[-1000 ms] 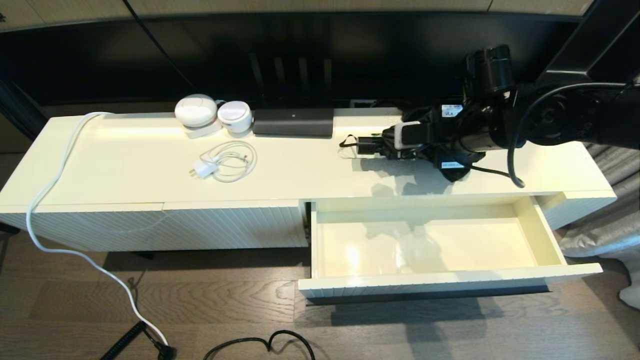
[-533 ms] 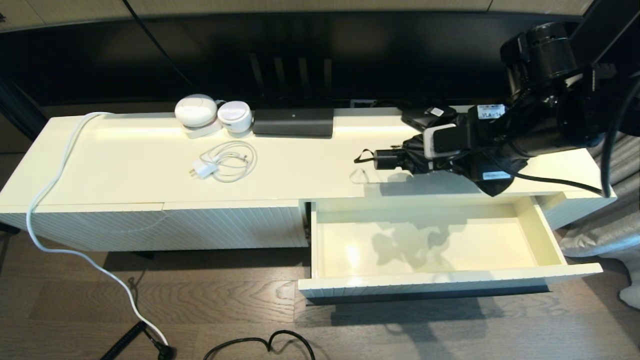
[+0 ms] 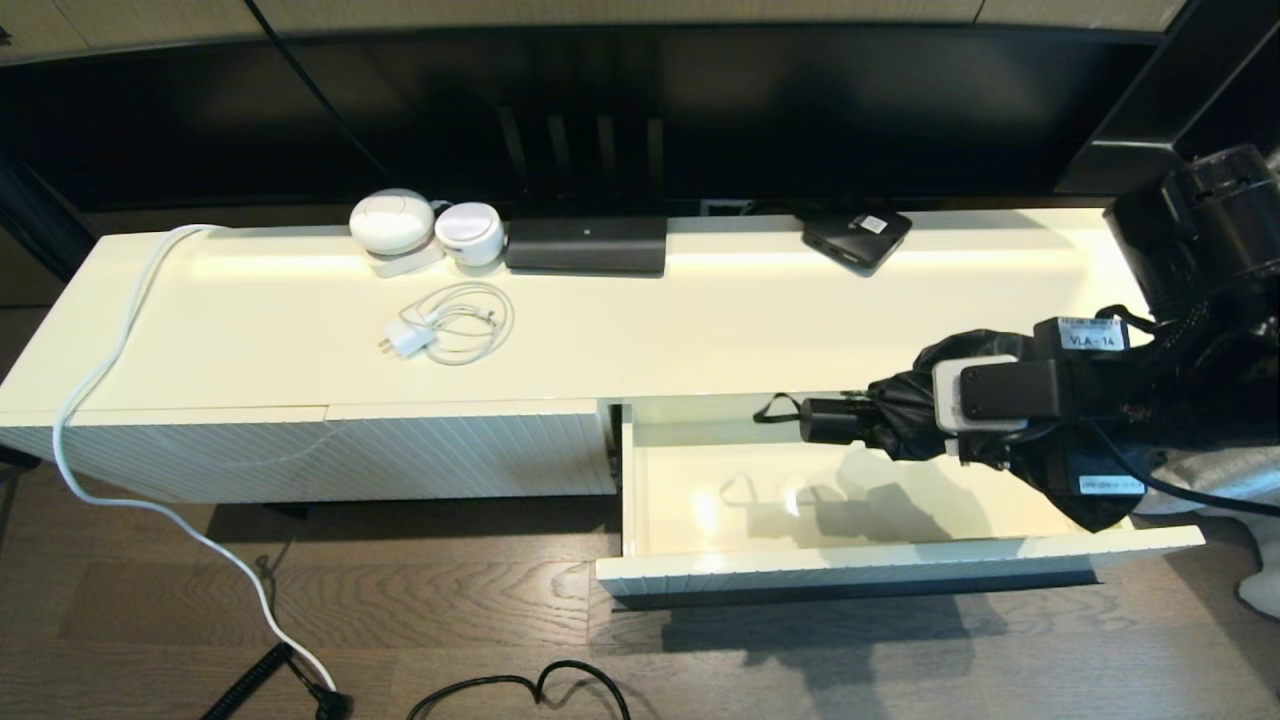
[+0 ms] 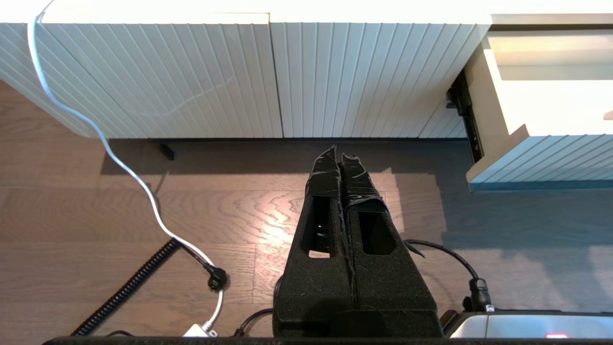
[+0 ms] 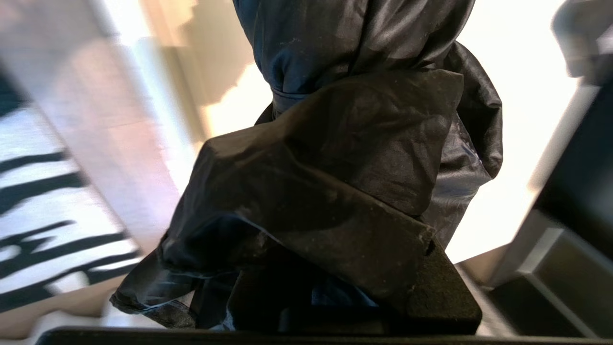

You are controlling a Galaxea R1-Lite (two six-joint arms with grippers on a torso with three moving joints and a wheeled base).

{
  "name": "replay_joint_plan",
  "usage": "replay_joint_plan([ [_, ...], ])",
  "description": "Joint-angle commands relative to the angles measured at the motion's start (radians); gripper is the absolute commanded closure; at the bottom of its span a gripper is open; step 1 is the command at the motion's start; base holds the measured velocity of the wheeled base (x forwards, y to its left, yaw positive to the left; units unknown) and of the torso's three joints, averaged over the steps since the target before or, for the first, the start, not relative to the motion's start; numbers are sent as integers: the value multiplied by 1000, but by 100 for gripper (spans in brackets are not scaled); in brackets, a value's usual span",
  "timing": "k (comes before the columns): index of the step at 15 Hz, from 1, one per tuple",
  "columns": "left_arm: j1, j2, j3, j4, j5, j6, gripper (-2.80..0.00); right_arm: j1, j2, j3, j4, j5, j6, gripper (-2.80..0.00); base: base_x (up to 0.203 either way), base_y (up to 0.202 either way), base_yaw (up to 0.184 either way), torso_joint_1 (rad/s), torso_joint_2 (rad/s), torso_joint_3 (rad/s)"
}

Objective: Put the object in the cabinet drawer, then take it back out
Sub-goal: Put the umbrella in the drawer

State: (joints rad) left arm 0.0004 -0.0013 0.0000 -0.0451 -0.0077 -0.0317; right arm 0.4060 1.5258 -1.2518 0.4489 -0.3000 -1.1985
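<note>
The black folding umbrella (image 3: 900, 420) hangs level in the air above the open cabinet drawer (image 3: 860, 572), its short handle and wrist loop pointing toward the drawer's left side. My right gripper (image 3: 965, 425) is shut on the umbrella's glossy fabric body, over the drawer's right half. In the right wrist view the umbrella fabric (image 5: 345, 143) fills the picture and wraps over the gripper, hiding the fingertips. The drawer is pulled far out and its cream floor holds only shadows. My left gripper (image 4: 341, 158) hangs shut and empty over the wooden floor, in front of the cabinet's left part.
On the cabinet top lie a flat black box with a white label (image 3: 857, 238), a long black box (image 3: 586, 245), two white round devices (image 3: 425, 230) and a coiled white charger cable (image 3: 450, 325). A white cord (image 3: 110, 400) runs down to the floor.
My right arm has carried the umbrella off the cabinet top, forward and rightward, to hang over the open drawer. The flat black box behind it now shows.
</note>
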Motion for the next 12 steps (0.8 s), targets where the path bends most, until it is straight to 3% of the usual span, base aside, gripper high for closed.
replay_joint_plan([
  [1,0,1,0,-1,0,-1,0,1,-40,70,-13,0,4,0,0,0,0,0,0,0],
  [3,1,1,0,-1,0,-1,0,0,-42,81,-28,1,12,0,0,0,0,0,0,0],
  [6,0,1,0,0,0,-1,0,-2,28,191,-165,11,20,0,0,0,0,0,0,0],
  [12,0,1,0,-1,0,-1,0,-7,217,227,-357,33,21,0,0,0,0,0,0,0],
])
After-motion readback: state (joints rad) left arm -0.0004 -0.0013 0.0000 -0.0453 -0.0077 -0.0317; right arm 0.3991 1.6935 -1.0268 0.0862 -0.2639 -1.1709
